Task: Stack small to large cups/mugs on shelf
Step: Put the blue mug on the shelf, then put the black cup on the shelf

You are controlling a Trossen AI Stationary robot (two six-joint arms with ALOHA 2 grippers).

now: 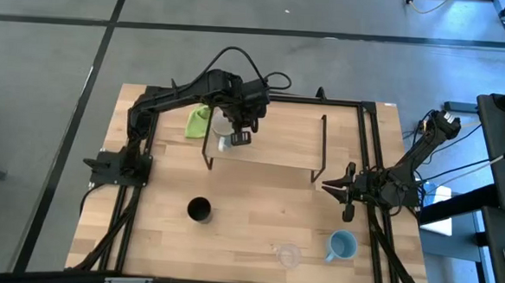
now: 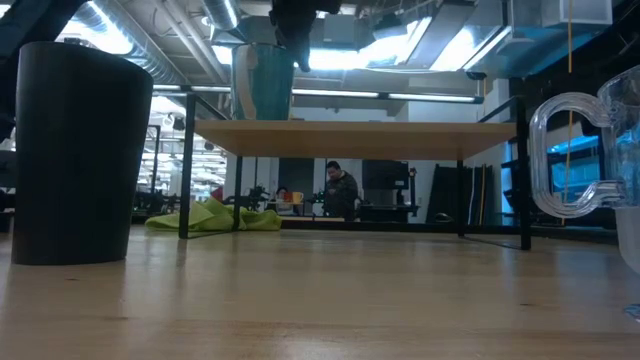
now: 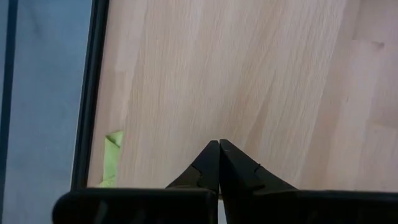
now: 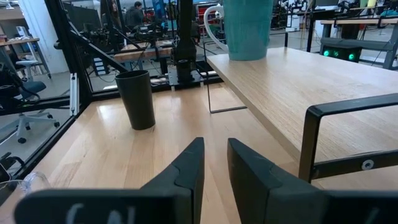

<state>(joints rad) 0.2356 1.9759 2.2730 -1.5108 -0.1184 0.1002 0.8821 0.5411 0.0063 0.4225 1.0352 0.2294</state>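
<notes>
Overhead, left hand [image 1: 236,134] with fingers pressed together, just above the mug [image 2: 262,82] on the shelf [image 2: 360,139].

Teal mug [image 1: 222,129] on shelf [image 1: 287,135] mostly hidden under left arm. Clear cup [image 2: 590,160] cut off by low view's edge. Green cloth [image 3: 111,158] beside shelf, much of it visible.

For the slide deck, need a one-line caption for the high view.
Left hand over a mug at the shelf's left end; black cup, clear cup, blue mug wait on the table.
</notes>
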